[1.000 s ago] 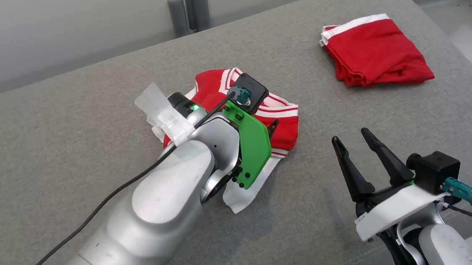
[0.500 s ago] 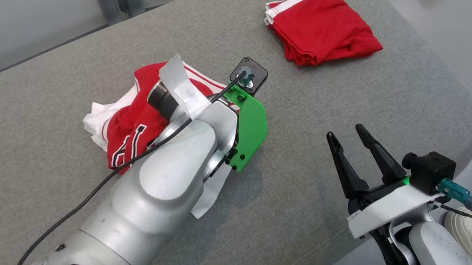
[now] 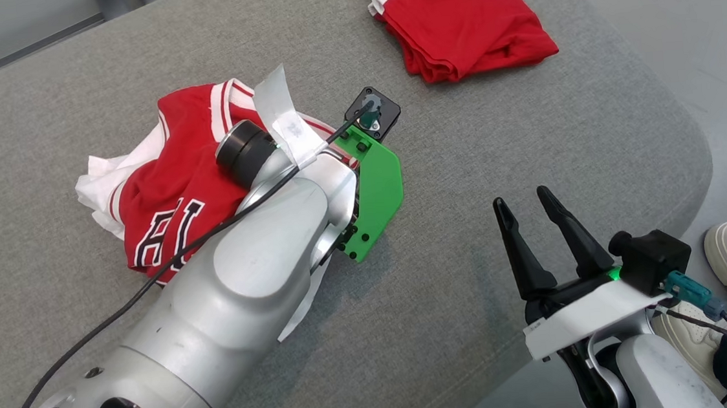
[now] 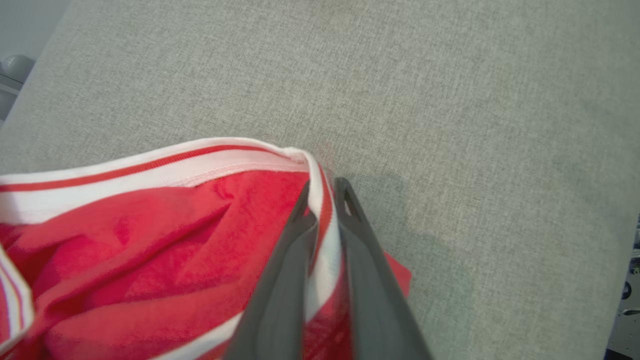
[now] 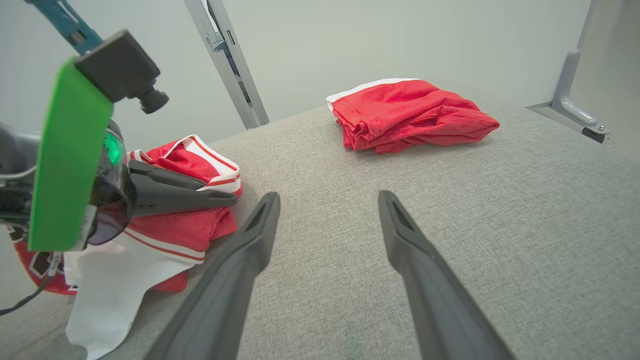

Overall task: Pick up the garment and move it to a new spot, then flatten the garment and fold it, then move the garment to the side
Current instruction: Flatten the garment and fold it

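Garment (image 3: 160, 181): red-and-white jersey, crumpled, lying left of centre on the grey worktop (image 3: 451, 158). Your left claw (image 4: 324, 187): pinched nearly closed on the striped trim at the garment's edge. Your right claw (image 3: 520, 198): spread wide, holding nothing, above bare worktop. Folded red cloth (image 3: 466, 21): far side, well apart.

The left forearm (image 3: 259, 283) hides part of the jersey (image 3: 160, 181) and its lettering
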{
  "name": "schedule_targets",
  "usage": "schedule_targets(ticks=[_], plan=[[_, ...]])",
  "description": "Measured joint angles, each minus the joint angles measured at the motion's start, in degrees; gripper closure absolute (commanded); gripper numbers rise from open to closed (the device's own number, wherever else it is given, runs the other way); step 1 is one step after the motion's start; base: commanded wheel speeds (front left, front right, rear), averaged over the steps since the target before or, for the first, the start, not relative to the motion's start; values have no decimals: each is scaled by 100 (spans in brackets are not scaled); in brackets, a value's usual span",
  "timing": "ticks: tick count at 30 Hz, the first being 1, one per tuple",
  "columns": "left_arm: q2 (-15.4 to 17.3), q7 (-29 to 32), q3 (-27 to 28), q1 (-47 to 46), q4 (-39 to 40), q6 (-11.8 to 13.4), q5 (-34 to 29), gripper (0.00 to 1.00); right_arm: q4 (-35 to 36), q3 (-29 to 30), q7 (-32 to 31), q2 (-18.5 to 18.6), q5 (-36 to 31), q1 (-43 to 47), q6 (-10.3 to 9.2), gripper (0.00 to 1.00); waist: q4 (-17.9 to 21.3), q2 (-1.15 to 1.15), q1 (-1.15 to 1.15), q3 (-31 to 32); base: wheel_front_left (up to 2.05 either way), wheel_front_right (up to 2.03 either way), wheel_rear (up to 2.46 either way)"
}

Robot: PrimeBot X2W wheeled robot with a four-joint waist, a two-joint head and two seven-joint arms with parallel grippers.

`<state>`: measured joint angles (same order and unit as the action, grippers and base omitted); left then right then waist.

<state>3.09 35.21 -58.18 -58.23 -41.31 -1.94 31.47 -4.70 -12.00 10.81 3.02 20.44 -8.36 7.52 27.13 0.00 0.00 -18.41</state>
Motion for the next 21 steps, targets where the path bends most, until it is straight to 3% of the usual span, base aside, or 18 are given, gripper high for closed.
schedule_targets(ticks=[8, 21], plan=[[-10, -499, 88, -43, 85, 49, 89, 100, -66, 0, 38, -5, -4, -44, 0, 0, -168, 0, 0, 54, 0, 0, 0], [-18, -2517, 788, -895, 689, 346, 421, 100, -80, -30, -73, -8, -75, -78, 0, 0, -417, 0, 0, 340, 0, 0, 0]])
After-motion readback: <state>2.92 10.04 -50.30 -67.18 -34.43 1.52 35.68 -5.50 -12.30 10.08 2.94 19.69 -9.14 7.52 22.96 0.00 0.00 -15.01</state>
